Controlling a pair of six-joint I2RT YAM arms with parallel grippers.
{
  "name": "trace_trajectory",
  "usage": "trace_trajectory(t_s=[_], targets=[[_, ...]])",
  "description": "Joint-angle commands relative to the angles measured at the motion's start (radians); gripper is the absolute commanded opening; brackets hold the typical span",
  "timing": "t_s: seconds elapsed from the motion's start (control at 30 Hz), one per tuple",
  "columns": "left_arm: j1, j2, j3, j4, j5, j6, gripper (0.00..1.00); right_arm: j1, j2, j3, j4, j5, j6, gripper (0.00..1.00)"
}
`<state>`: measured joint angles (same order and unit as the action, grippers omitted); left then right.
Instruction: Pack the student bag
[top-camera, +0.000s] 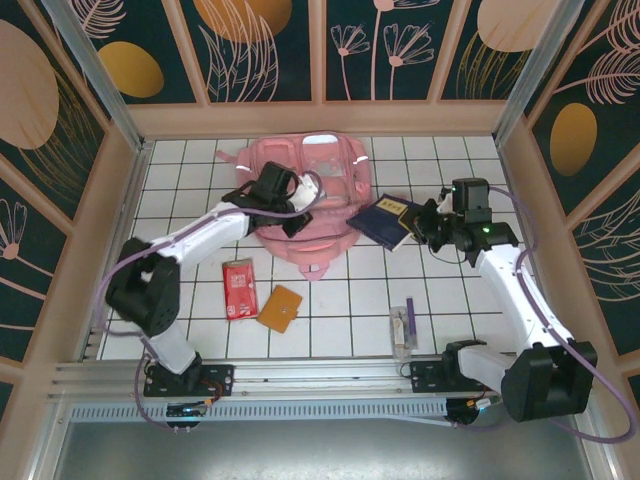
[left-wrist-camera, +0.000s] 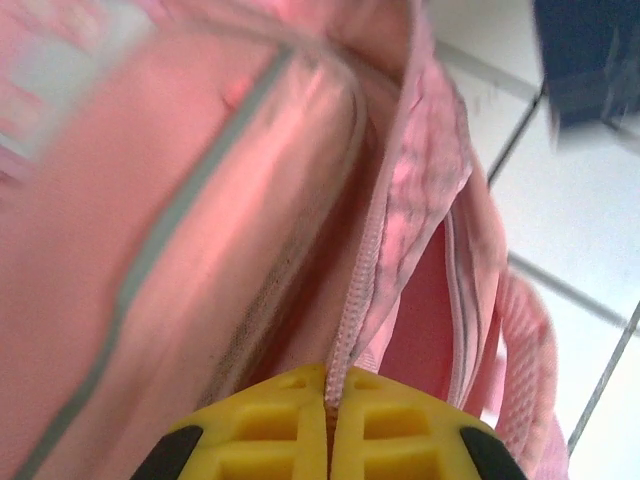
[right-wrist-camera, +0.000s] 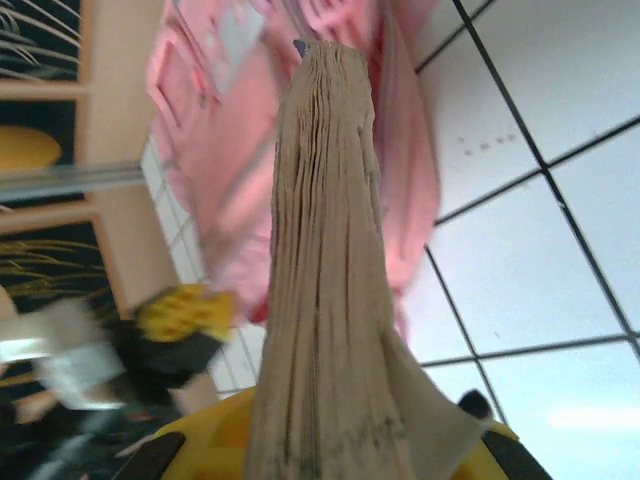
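Student bag: the large soft pink fabric student bag lies flat at the far middle of the white tiled table, with silvery strips and a pale panel on its upper face.
Bag up close: the left wrist view shows its pink fabric, a grey-edged seam and a pink zipper line running down the middle.
Left gripper: the left gripper is over the middle of the student bag. In its own camera the yellow fingers are pressed together, pinching a zipper on the bag.
Right gripper: the right gripper is just right of the bag, clamped on a thick dark blue hardcover book with a gold label on its cover.
Book up close: the tan page edge of the book rises from between the yellow fingers, with the pink bag blurred behind it and the left gripper seen as a blurred yellow and black shape at left.
Book position: one corner reaches the bag's right side in the top view; I cannot tell whether they touch.
Near left items: a flat red packet with white print lies beside a tan-orange wallet, both in front of the bag and apart from it.
Near right items: a slim purple pen lies just beside a small pale oblong item, too small to identify.
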<state>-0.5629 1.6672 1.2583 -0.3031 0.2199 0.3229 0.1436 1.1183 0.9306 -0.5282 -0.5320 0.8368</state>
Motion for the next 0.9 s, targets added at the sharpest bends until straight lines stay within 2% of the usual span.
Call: trace_trajectory(t_s=[0.0,0.13,0.2,0.27,0.33,0.4,0.6,0.67,0.77,0.8,0.83,0.87], targets=[[0.004,-0.191,-0.001,0.264,-0.043,-0.082,0.0,0.0,-0.06,0.021,-0.065,-0.094,-0.153,0.0],[0.004,-0.218,0.057,0.301,-0.088,-0.1,0.0,0.031,-0.047,-0.024,-0.041,-0.244,-0.18,0.0],[0.004,-0.197,0.104,0.282,-0.079,-0.103,0.0,0.076,-0.036,-0.035,0.019,-0.252,-0.149,0.0],[0.004,-0.177,0.144,0.274,-0.031,-0.125,0.0,0.132,-0.003,-0.051,0.154,-0.254,-0.072,0.0],[0.002,-0.171,0.162,0.3,0.027,-0.171,0.0,0.183,0.064,-0.072,0.362,-0.263,0.032,0.0],[-0.002,-0.175,0.155,0.349,0.063,-0.23,0.0,0.229,0.144,-0.088,0.586,-0.209,0.148,0.0],[-0.019,-0.164,0.132,0.425,0.139,-0.32,0.0,0.32,0.417,-0.072,1.091,0.138,0.436,0.0],[-0.021,-0.165,0.116,0.448,0.145,-0.338,0.0,0.349,0.533,-0.055,1.239,0.277,0.485,0.0],[-0.022,-0.167,0.093,0.488,0.164,-0.357,0.0,0.395,0.728,0.022,1.426,0.389,0.53,0.0],[-0.022,-0.165,0.092,0.496,0.173,-0.361,0.0,0.398,0.781,0.054,1.446,0.409,0.544,0.07],[-0.021,-0.162,0.094,0.497,0.186,-0.362,0.0,0.418,0.837,0.095,1.453,0.425,0.555,0.2],[-0.022,-0.157,0.1,0.492,0.197,-0.357,0.0,0.425,0.881,0.124,1.454,0.438,0.556,0.25]])
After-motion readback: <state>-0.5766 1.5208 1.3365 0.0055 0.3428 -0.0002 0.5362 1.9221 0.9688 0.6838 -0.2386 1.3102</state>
